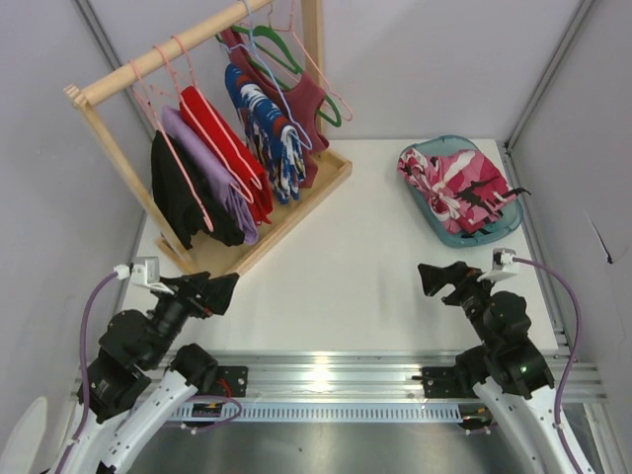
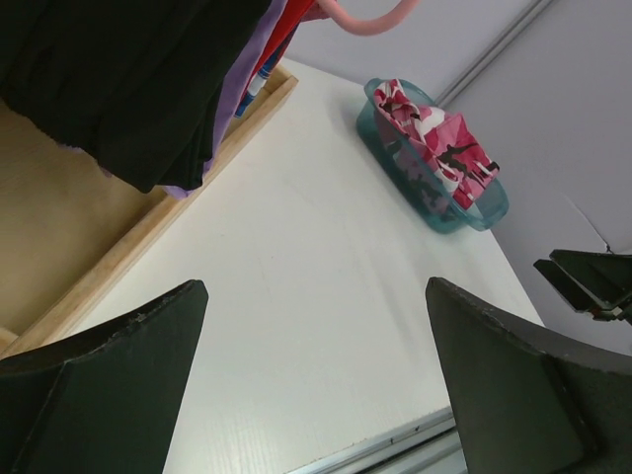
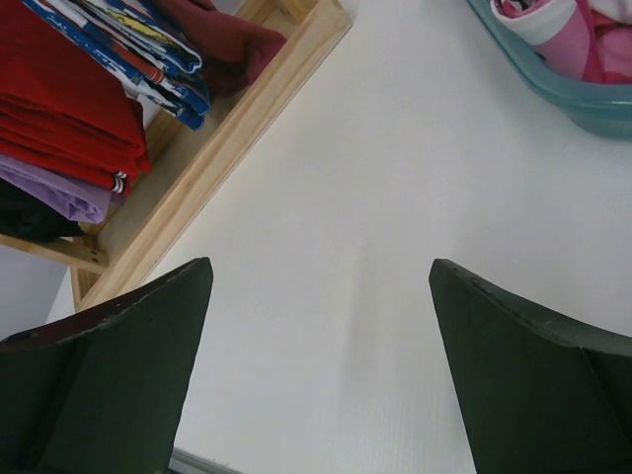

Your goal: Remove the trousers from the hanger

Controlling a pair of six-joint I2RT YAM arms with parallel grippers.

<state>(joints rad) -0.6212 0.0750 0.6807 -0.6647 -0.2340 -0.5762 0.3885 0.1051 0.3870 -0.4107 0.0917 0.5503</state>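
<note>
The pink, red, white and black patterned trousers lie bunched in a teal basket at the back right of the table, apart from every hanger. They also show in the left wrist view as trousers and at the top right of the right wrist view as trousers. Several pale-pink hangers hang on the wooden rail at the back left; I cannot tell which one is the task's hanger. My left gripper and right gripper hover well above the table near the front edge, both open and holding nothing.
The wooden rack carries black, lilac, red, blue-patterned and maroon garments, plus a green hanger. Its base board runs diagonally across the back left. White table lies between rack and basket. A metal rail runs along the front.
</note>
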